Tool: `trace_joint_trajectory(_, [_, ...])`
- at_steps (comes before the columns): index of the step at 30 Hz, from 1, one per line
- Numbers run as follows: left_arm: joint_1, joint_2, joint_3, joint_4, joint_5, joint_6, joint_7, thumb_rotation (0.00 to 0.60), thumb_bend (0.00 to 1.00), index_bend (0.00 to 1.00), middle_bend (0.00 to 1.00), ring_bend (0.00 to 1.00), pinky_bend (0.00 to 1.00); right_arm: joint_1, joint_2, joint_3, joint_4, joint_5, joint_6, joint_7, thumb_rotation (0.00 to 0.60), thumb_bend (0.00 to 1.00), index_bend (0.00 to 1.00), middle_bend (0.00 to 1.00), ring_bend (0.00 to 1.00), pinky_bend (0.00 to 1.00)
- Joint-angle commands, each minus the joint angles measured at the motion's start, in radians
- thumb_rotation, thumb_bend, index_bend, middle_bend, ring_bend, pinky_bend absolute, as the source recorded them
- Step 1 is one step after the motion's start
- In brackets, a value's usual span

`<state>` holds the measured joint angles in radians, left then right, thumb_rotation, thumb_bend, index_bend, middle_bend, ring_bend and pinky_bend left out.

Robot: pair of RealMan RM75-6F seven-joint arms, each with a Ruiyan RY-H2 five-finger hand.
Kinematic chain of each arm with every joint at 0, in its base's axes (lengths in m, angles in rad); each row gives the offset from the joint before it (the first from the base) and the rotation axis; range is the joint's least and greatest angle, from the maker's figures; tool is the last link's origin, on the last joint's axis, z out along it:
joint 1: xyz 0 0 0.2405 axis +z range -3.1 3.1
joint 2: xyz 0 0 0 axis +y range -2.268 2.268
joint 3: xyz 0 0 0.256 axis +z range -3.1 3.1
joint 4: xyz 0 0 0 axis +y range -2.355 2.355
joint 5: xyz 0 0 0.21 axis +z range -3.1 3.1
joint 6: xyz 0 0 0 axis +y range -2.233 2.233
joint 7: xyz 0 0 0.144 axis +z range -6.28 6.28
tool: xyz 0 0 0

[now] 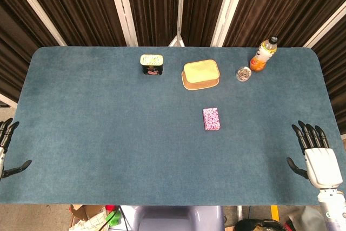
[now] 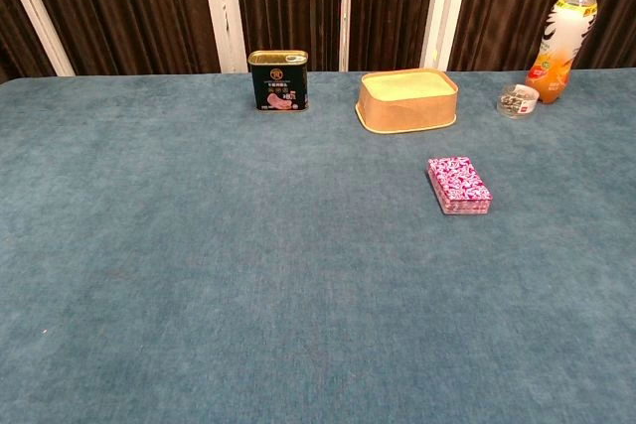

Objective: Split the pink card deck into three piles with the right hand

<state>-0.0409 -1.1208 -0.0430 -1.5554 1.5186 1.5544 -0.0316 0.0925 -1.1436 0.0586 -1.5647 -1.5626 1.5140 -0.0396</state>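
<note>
The pink patterned card deck (image 1: pixel 211 118) lies flat as a single stack right of the table's middle; the chest view shows the deck (image 2: pixel 458 185) too. My right hand (image 1: pixel 314 153) is held above the table's near right corner, fingers spread, holding nothing, well to the right of the deck. My left hand (image 1: pixel 6 147) shows only partly at the near left edge, its fingers apart and empty. Neither hand appears in the chest view.
Along the back of the blue table (image 1: pixel 108 133) stand a dark food tin (image 1: pixel 152 64), a yellow-tan oval container (image 1: pixel 201 74), a small clear glass dish (image 1: pixel 244 73) and an orange drink bottle (image 1: pixel 263 54). Dark curtains hang behind.
</note>
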Motion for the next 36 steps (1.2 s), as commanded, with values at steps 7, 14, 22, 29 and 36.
trace_joint_trajectory(7, [0.0, 0.0, 0.0, -0.002, 0.0, 0.0, 0.003, 0.6, 0.0, 0.0, 0.0, 0.0, 0.0, 0.001, 0.001, 0.0, -0.002, 0.006, -0.005, 0.005, 0.6, 0.31, 0.0, 0.0, 0.0, 0.0])
trace_joint_trajectory(14, [0.0, 0.002, -0.003, -0.003, -0.006, -0.002, -0.009, 0.6, 0.0, 0.0, 0.0, 0.0, 0.0, 0.017, 0.008, 0.017, -0.045, 0.033, -0.033, 0.009, 0.6, 0.3, 0.0, 0.0, 0.0, 0.0])
trace_joint_trajectory(22, [-0.005, 0.012, -0.003, -0.012, -0.016, -0.02, -0.027, 0.6, 0.0, 0.0, 0.0, 0.0, 0.0, 0.113, 0.03, 0.081, -0.163, 0.125, -0.174, -0.071, 0.6, 0.25, 0.0, 0.0, 0.0, 0.0])
trace_joint_trajectory(29, [-0.005, 0.014, -0.001, -0.011, -0.004, -0.013, -0.027, 0.6, 0.0, 0.0, 0.0, 0.0, 0.0, 0.269, 0.024, 0.152, -0.265, 0.311, -0.397, -0.24, 0.6, 0.25, 0.0, 0.0, 0.0, 0.0])
trace_joint_trajectory(36, [-0.008, 0.023, 0.002, -0.013, -0.004, -0.026, -0.052, 0.6, 0.0, 0.0, 0.0, 0.0, 0.0, 0.438, -0.011, 0.18, -0.301, 0.574, -0.568, -0.474, 0.6, 0.25, 0.0, 0.0, 0.0, 0.0])
